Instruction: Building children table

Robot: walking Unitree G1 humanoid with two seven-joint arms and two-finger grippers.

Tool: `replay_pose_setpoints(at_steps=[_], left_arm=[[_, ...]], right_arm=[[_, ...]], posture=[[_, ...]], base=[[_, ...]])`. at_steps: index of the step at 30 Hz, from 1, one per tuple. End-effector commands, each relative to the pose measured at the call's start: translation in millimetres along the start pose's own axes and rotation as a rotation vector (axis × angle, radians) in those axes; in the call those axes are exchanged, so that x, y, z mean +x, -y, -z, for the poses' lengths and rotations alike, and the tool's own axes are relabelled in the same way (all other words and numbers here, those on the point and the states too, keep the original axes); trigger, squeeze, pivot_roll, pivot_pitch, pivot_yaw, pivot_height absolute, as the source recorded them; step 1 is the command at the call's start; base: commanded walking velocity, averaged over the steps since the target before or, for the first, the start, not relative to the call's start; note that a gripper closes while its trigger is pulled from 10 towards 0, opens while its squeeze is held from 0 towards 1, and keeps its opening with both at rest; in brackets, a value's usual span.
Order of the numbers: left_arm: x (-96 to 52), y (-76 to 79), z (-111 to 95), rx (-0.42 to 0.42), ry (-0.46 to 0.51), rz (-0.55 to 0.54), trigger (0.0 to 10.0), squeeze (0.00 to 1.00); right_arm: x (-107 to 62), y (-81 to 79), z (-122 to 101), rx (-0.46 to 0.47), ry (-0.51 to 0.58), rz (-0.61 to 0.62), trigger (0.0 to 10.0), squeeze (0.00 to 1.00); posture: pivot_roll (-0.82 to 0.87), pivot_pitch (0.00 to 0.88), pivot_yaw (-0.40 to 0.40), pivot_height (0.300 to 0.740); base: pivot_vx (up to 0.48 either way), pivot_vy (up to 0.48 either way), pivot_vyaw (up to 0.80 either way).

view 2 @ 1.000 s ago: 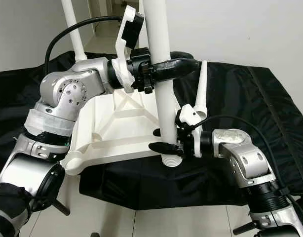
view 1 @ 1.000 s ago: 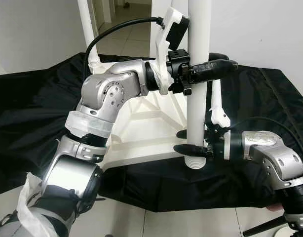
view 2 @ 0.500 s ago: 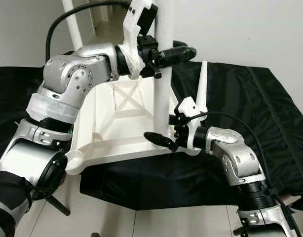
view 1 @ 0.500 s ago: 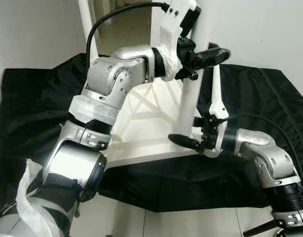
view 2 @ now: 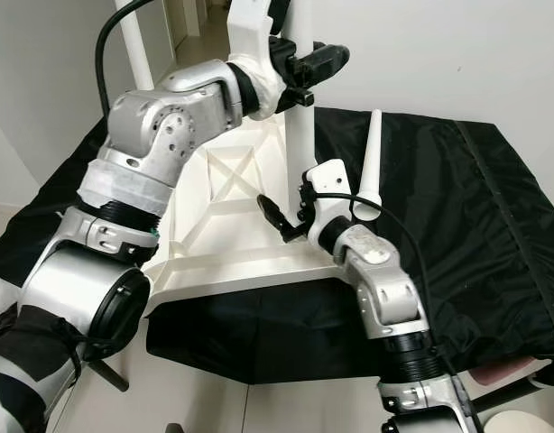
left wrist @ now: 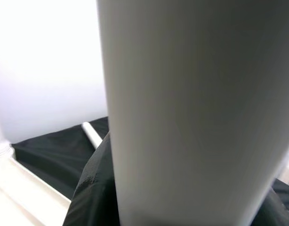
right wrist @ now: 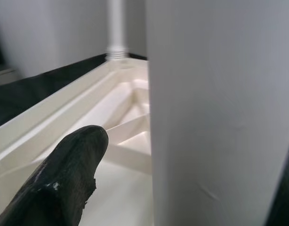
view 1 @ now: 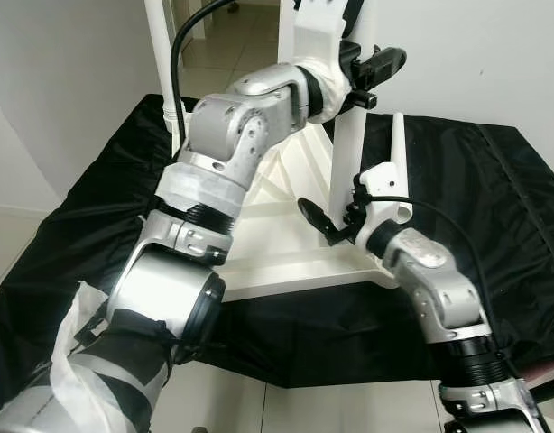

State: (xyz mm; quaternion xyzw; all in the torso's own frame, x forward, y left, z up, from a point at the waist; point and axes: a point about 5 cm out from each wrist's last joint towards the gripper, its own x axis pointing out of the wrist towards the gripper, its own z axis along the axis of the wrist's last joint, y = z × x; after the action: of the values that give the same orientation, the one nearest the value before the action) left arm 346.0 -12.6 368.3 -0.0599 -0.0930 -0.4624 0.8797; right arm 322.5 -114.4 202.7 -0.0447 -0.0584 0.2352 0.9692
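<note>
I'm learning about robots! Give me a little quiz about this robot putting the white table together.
1. True or false: the upside-down white plastic table top lies on a red carpet.
2. Which gripper grasps the tall white round leg higher up? A) left gripper B) right gripper
3. Fill in: the right gripper sits near the leg's ___ end, close to the table top.

Key: 1. False, it lies on a black cloth. 2. A. 3. bottom.
</note>
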Motion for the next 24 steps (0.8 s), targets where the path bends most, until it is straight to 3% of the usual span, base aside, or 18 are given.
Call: replay_pose_setpoints(at_steps=[1,2,5,10,15,21,22,23,24], left_arm=[[4.9,7.9,-14.0,0.048,0.046,-0.007,10.0,0.00],[4.9,7.9,-14.0,0.048,0.046,-0.007,10.0,0.00],[9.3,15.3,-8.1,0.091,0.029,-0.033,10.0,0.00],[12.3,25.7,-4.4,0.105,0.027,-0.026,10.0,0.00],[13.3,31.9,-4.3,0.114,0.033,-0.021,10.0,0.00],[14.1,22.4,-3.5,0.112,0.032,-0.038,10.0,0.00],[14.2,22.3,-3.6,0.115,0.034,-0.039,10.0,0.00],[14.2,22.3,-3.6,0.115,0.034,-0.039,10.0,0.00],[14.2,22.6,-3.5,0.119,0.035,-0.041,10.0,0.00]], right_arm=[[6.2,-2.4,-0.7,-0.011,0.007,0.051,10.0,0.00],[6.2,-2.4,-0.7,-0.011,0.007,0.051,10.0,0.00],[15.1,1.3,-3.7,-0.022,0.031,0.254,10.0,0.00],[16.5,-1.6,-5.7,-0.074,0.044,0.343,10.0,0.00],[14.9,-0.5,-3.1,-0.103,0.033,0.387,10.0,0.00],[15.5,-1.1,2.3,-0.101,0.023,0.403,10.0,0.00],[15.7,-1.8,3.5,-0.104,0.022,0.404,8.4,0.00],[15.7,-1.8,3.5,-0.104,0.022,0.404,8.4,0.00],[16.2,-2.6,4.3,-0.109,0.021,0.403,4.0,0.00]], posture=[[-0.02,0.000,0.010,0.740],[-0.02,0.000,0.010,0.740],[-0.01,0.000,0.006,0.740],[0.00,0.000,-0.002,0.740],[0.00,0.000,-0.002,0.740],[0.00,0.000,-0.002,0.740],[0.00,0.000,-0.009,0.740],[0.00,0.000,-0.009,0.740],[0.00,0.000,-0.009,0.740]], base=[[0.000,0.000,0.00],[0.000,0.000,0.00],[0.000,0.000,0.00],[0.000,0.000,0.00],[0.000,0.000,0.00],[0.000,0.000,0.00],[0.000,0.000,0.00],[0.000,0.000,0.00],[0.000,0.000,0.00]])
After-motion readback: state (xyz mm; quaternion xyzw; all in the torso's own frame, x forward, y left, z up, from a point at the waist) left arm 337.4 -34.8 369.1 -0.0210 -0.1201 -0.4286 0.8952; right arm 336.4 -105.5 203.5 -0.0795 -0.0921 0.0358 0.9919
